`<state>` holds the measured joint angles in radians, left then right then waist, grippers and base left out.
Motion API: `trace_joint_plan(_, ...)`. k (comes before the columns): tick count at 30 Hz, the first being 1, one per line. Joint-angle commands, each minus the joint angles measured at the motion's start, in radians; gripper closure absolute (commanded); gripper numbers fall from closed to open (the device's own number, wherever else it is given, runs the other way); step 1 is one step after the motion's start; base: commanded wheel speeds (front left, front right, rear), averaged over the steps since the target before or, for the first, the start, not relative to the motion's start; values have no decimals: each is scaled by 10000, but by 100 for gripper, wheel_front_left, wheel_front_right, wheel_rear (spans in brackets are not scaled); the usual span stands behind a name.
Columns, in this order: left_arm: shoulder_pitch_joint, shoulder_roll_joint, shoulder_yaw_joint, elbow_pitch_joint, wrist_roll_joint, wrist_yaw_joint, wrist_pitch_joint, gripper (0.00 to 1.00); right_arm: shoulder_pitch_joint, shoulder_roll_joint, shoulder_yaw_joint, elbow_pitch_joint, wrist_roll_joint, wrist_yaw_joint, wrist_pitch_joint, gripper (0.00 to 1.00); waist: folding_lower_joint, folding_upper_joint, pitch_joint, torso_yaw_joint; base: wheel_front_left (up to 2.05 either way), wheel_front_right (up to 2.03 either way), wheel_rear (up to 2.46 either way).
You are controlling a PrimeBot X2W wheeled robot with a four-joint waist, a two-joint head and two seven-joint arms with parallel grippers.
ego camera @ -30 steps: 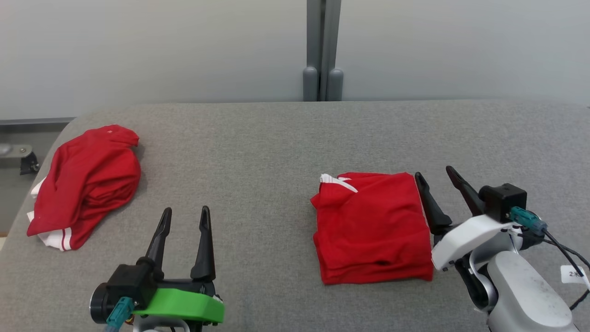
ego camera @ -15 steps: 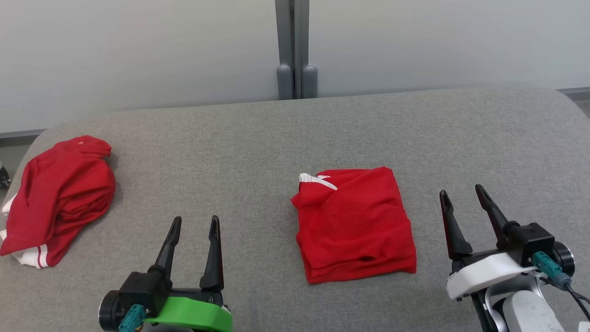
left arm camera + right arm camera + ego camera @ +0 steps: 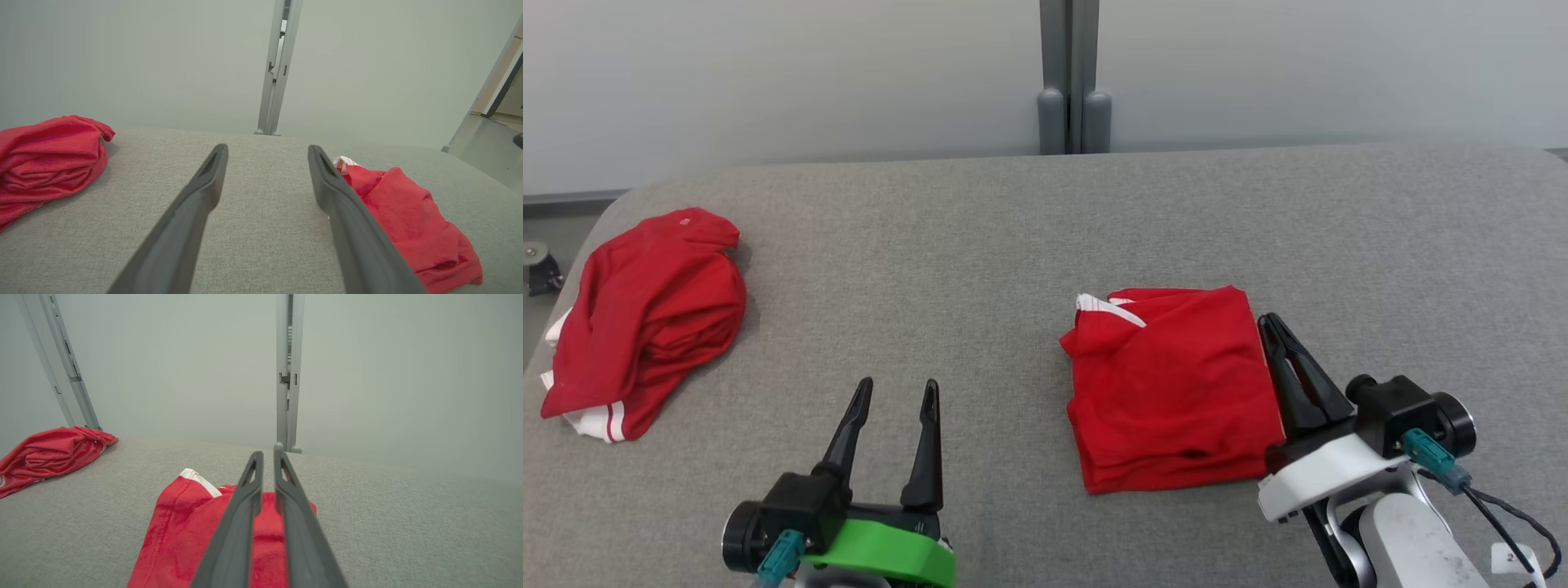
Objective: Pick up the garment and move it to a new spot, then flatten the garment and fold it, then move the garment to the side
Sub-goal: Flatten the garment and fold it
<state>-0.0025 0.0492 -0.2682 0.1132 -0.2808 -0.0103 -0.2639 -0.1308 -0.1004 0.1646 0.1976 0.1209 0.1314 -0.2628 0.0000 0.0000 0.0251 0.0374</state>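
A folded red garment (image 3: 1172, 384) with a white stripe at its far left corner lies on the grey padded table (image 3: 980, 245), right of centre. My right gripper (image 3: 1267, 322) is shut, its fingers lying along the garment's right edge. In the right wrist view, the right gripper (image 3: 267, 451) has its fingers pressed together above the folded red garment (image 3: 179, 531), with nothing seen between them. My left gripper (image 3: 897, 389) stands open near the table's front, left of the garment. In the left wrist view, the left gripper (image 3: 267, 148) has bare table between its fingers.
A second red garment (image 3: 645, 310), crumpled and with white trim, lies at the table's left edge. A grey post (image 3: 1072, 82) stands against the pale wall behind the table. Bare grey table stretches across the middle and back.
The right gripper has shut and come in from the right to the folded garment's right edge. The head camera has shifted. The left gripper stays open.
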Motion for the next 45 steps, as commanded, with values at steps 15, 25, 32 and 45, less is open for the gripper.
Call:
trace_joint_plan(15,-1369,27,-564,-189,-531,172,-5,0,-2342,-623,585,4078,319,-15,-26,100,0,0,1878,2596,0,0,0)
trace_joint_plan(25,-1353,25,-372,-417,-672,262,-5,0,-3100,-728,230,6006,376,-15,-11,100,0,0,1950,3109,0,0,0)
trace_joint_plan(32,-1171,27,-384,-338,-555,216,-5,0,-3193,-468,516,6280,581,-6,5,100,0,0,1655,2771,0,0,0)
trace_joint_plan(45,-793,29,20,-169,-281,25,-5,0,-2346,-570,353,3328,1144,-14,-16,100,0,0,757,1266,0,0,0)
